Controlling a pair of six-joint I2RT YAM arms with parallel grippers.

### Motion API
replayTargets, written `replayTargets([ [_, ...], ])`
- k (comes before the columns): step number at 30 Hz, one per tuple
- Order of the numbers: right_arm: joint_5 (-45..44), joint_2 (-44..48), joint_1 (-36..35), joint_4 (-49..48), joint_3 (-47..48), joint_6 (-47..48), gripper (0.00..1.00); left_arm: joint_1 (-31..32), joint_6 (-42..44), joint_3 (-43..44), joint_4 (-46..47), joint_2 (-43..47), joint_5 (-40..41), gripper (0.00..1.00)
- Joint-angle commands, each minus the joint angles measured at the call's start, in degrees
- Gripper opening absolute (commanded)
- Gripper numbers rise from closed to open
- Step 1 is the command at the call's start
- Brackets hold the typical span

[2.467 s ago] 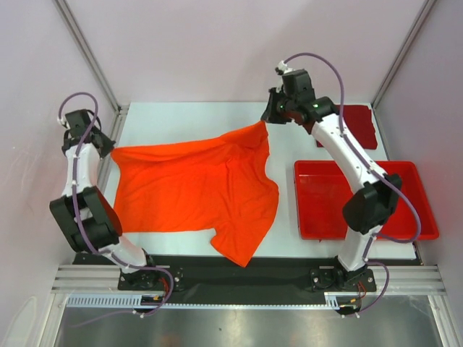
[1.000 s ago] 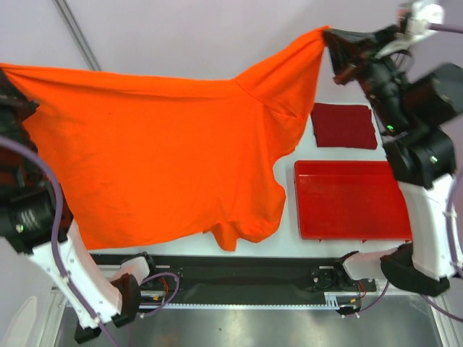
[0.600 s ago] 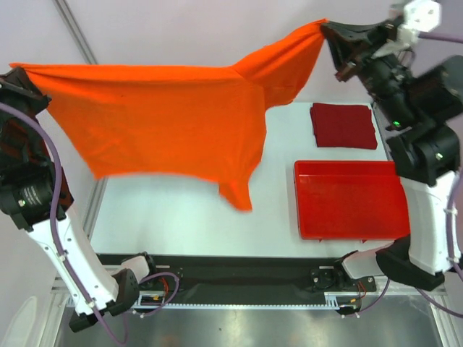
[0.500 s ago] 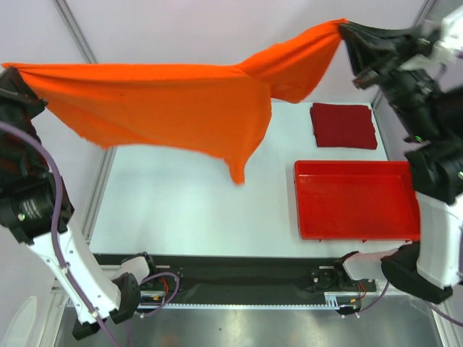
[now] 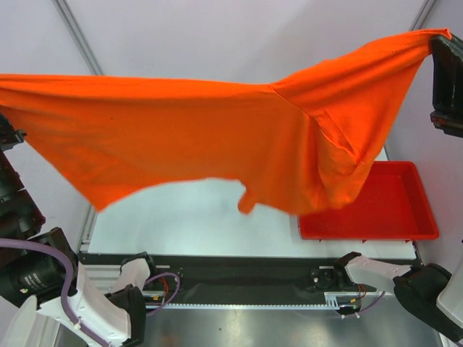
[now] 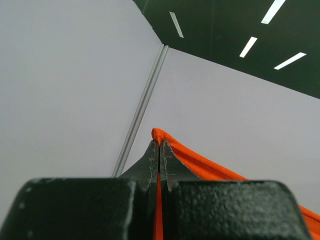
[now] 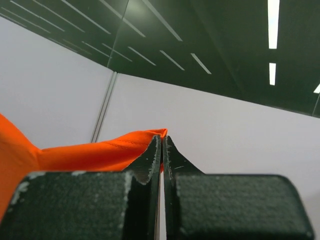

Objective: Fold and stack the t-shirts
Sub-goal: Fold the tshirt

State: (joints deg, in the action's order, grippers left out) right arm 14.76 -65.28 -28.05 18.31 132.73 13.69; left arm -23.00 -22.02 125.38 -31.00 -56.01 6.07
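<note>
Where orange shirt (image 5: 181, 137) hangs, tray (image 5: 394, 213) half hidden

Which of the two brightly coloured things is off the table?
The orange t-shirt: it hangs stretched between the left gripper and the right gripper, both shut on its edge, while the red tray lies flat on the table.

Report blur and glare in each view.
Top external: orange shirt evenly lit, its hanging lower edge blurred. Left wrist: left gripper soft at its near base, ceiling lights bright. Right wrist: right gripper likewise, with the same glare.
</note>
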Motion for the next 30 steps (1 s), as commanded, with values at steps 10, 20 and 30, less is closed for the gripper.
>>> replayTargets([
  [10,-5.71,-23.57,1.77,-4.94,-1.48,-0.24,0.0,0.06,0.67,-24.98,3.49,-7.01,1.22,0.0],
  [20,-7.2,-37.63,1.77,-21.72,-28.64,-3.5,0.0,0.06,-1.69,-70.42,27.46,-13.94,2.46,0.0],
  [30,-7.21,-55.21,3.79,-23.67,-25.86,-4.37,0.0,1.65,-0.48,-60.45,30.13,-43.64,-0.35,0.0],
])
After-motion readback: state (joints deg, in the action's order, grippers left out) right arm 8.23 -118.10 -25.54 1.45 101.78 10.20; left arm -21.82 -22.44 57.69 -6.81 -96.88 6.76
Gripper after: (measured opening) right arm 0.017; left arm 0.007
